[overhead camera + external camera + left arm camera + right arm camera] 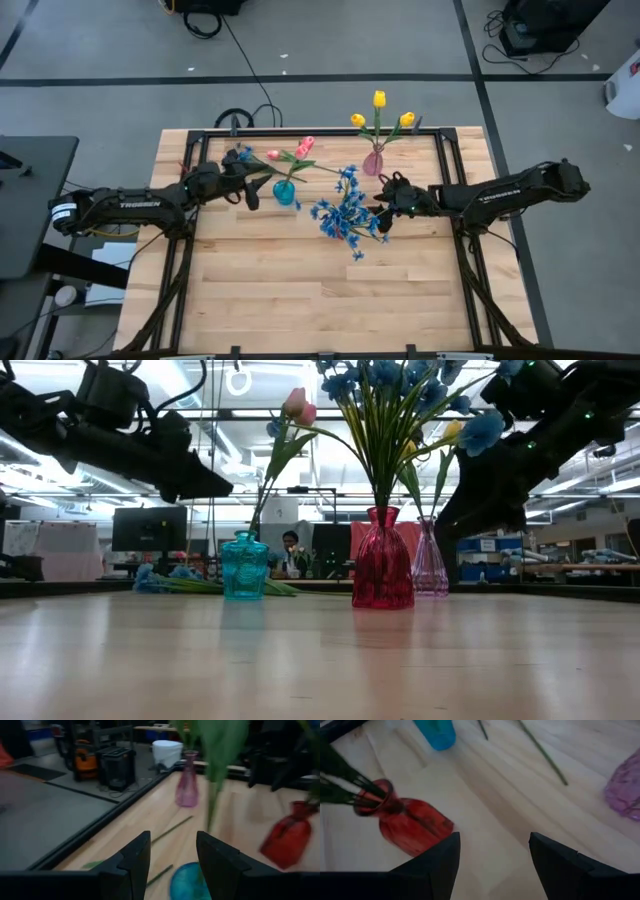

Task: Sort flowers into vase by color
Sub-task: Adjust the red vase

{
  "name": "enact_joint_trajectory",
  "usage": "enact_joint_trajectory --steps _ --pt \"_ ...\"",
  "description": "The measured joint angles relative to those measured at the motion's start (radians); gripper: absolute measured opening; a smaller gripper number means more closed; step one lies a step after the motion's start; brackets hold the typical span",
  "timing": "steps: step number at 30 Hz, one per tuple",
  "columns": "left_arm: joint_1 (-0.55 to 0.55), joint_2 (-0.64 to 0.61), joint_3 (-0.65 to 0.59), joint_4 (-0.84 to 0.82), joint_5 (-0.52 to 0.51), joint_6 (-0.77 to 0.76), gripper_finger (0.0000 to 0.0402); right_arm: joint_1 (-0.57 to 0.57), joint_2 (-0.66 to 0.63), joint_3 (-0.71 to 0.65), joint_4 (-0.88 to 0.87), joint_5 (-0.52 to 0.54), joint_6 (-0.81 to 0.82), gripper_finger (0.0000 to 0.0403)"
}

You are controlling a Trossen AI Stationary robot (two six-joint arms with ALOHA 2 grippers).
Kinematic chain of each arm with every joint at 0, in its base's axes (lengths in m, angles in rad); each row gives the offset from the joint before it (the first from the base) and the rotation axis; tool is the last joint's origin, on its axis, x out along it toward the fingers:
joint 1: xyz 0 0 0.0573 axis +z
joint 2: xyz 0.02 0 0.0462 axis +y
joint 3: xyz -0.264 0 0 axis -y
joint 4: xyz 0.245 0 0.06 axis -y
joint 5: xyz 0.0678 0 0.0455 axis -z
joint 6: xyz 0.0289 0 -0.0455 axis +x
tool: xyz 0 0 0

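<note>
A teal vase (285, 193) holds pink tulips (302, 149). At the far edge, a pale pink vase (372, 162) holds yellow tulips (379, 99). A red vase (383, 560) at the table's middle holds blue flowers (347, 212). Another blue spray (238, 155) lies flat on the table at the far left, its stem (172, 827) on the wood. My left gripper (252, 195) hovers open just left of the teal vase (192, 882), nothing between its fingers. My right gripper (383, 212) hovers open just right of the red vase (410, 825), also with nothing in it.
Bare wood fills the table's near half (320, 290). A loose green stem (542, 752) lies between the teal and pink vases. A black frame rail (300, 132) runs along the far edge. Beyond the table a person (291, 550) sits among monitors.
</note>
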Motion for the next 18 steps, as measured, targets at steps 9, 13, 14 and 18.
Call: enact_joint_trajectory --steps 9,13,14,18 --pt "-0.052 0.0 0.0 0.016 0.04 -0.045 0.0165 0.098 0.196 0.0 0.163 0.223 -0.066 0.0242" --pt "-0.067 0.0 0.0 0.017 0.046 -0.061 0.0165 0.078 0.346 0.0 0.373 0.238 -0.174 0.0228" --pt "-0.069 0.0 0.0 0.017 0.046 -0.059 0.0165 0.066 0.383 0.0 0.42 0.241 -0.193 0.0224" --pt "-0.071 0.0 0.0 0.021 0.044 -0.043 0.0165 0.011 0.496 -0.001 0.506 0.26 -0.207 0.0211"
